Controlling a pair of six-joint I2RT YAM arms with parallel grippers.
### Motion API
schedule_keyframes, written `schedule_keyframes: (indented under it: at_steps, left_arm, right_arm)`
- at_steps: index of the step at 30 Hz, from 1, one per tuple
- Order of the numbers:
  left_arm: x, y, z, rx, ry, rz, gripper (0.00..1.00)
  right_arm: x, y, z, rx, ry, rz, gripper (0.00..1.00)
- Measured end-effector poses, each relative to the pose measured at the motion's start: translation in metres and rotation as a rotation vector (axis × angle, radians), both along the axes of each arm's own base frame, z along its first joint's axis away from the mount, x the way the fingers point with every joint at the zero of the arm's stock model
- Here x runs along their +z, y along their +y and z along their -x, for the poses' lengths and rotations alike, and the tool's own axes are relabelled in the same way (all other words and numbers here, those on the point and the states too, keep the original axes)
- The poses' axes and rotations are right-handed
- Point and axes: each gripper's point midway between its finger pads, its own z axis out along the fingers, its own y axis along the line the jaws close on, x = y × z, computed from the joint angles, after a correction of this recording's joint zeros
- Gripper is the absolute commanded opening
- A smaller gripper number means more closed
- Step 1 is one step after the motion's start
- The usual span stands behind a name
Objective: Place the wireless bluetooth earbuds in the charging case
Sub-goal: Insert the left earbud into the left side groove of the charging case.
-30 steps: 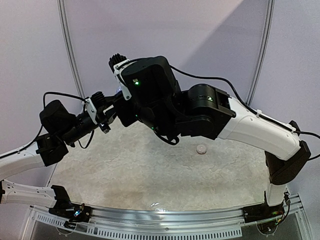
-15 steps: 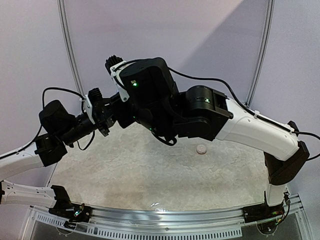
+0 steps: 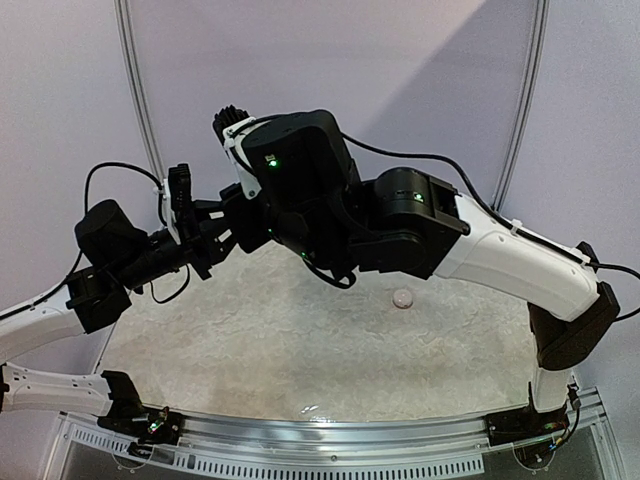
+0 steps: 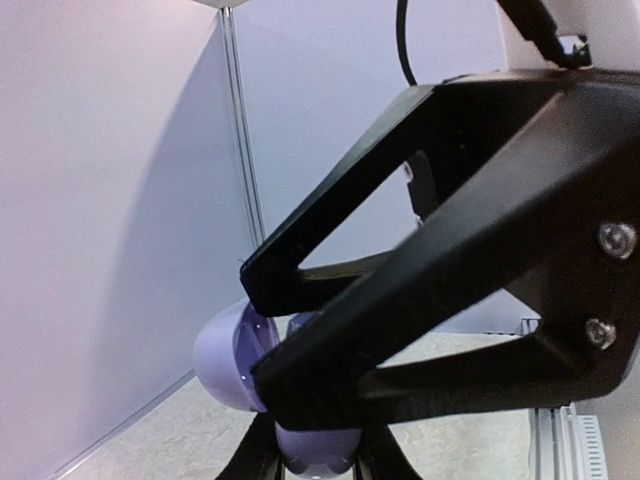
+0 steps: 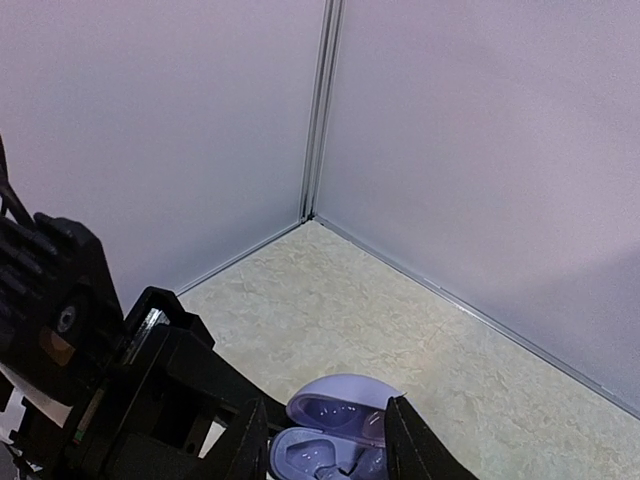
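Observation:
The charging case point(image 5: 343, 402), pale lavender, is held in the air with its lid open. My left gripper point(image 4: 315, 455) is shut on its base, one finger on each side. My right gripper point(image 5: 330, 452) stands open over the case, its two black fingers point(image 5: 415, 448) either side of the base. In the left wrist view those right fingers cross in front of the case point(image 4: 228, 352). I cannot make out what lies in the sockets. One whitish earbud point(image 3: 403, 298) lies on the table to the right of centre. From above, the right wrist point(image 3: 295, 185) hides the case.
The pale mottled table mat point(image 3: 300, 340) is bounded by lavender walls that meet at a corner post point(image 5: 322, 110). The left gripper's body point(image 5: 90, 390) sits close against the right fingers. A metal rail point(image 3: 330, 432) runs along the near edge.
My right gripper's jaws have widened around the case. The left wrist has rolled, staying shut on the case. The earbud on the table has not moved.

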Motion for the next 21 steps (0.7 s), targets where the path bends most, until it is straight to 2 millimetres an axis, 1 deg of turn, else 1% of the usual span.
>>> schedule_keyframes:
  at_steps: [3, 5, 9, 14, 21]
  left_arm:
    - [0.0, 0.0, 0.001, -0.017, 0.037, 0.015, 0.0]
    - [0.0, -0.001, 0.001, -0.025, 0.054, 0.023, 0.0]
    - [-0.001, -0.002, 0.006, -0.058, 0.073, 0.029, 0.0]
    - [0.001, -0.002, 0.01, -0.082, 0.076, 0.035, 0.0]
    - [0.002, -0.001, 0.012, -0.093, 0.082, 0.04, 0.0]
  right_arm:
    - [0.0, 0.002, 0.002, 0.014, 0.006, -0.005, 0.52]
    - [0.002, 0.003, 0.003, 0.029, 0.009, -0.012, 0.55]
    - [0.011, 0.008, 0.008, 0.069, 0.013, -0.046, 0.56]
    - [0.016, 0.012, 0.008, 0.091, 0.014, -0.075, 0.56]
    - [0.026, 0.014, 0.011, 0.119, 0.008, -0.106, 0.61]
